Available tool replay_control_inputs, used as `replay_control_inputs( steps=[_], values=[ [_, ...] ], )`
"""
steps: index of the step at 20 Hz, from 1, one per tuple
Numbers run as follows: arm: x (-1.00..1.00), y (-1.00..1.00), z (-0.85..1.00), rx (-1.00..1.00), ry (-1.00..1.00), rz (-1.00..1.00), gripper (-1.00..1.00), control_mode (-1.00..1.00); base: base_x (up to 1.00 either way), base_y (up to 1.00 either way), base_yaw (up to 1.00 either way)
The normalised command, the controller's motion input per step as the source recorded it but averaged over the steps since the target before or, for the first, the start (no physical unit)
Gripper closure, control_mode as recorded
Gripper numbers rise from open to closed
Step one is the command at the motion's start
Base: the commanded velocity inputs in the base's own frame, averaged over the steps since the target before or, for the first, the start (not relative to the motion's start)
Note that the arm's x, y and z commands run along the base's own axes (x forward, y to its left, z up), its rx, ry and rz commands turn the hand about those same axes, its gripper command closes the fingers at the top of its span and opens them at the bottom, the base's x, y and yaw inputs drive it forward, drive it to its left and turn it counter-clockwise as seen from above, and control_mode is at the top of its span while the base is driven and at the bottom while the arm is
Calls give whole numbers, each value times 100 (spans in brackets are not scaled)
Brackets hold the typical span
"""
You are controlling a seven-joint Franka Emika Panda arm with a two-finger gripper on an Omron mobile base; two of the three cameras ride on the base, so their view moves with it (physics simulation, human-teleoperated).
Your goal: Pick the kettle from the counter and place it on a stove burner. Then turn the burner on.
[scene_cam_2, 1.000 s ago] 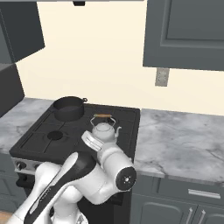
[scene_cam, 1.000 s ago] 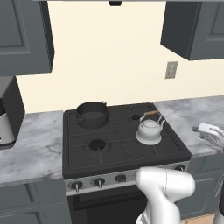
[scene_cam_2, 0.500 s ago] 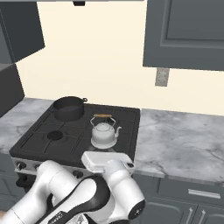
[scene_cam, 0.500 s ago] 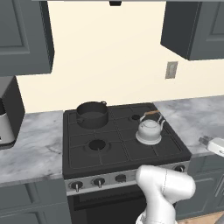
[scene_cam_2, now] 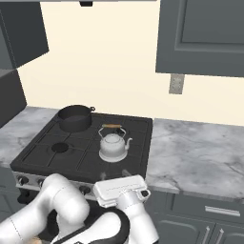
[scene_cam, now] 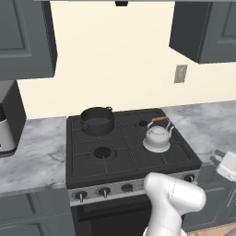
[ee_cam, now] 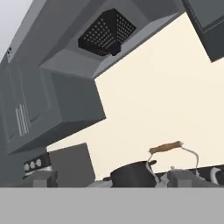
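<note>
1. Marble counter flanks a black stove on left and right, dark cabinets above and below.
2. Kettle is already off the counter, sitting upright on the stove grates over the near-right stove burner; wooden handle arched on top.
3. Near-left stove burner is bare.
4. Dark pot sits on the far-left burner, apart from the kettle.
5. Knobs line the stove front.
6. Claw is low, at stove-front height; hand view shows the kettle handle beside the pot. Can't tell its state.
</note>
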Motion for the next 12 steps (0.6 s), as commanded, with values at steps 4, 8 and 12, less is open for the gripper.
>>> replay_control_inputs(
  steps=[4, 8, 12],
  values=[
    [-8, -35, -64, -5, -21, 0, -100, -100, 0, 0, 0],
    [-4, -40, -63, -8, -19, -1, -100, -100, 0, 0, 0],
    [0, -24, -60, -7, -12, -10, -100, -100, 0, 0, 0]
  ],
)
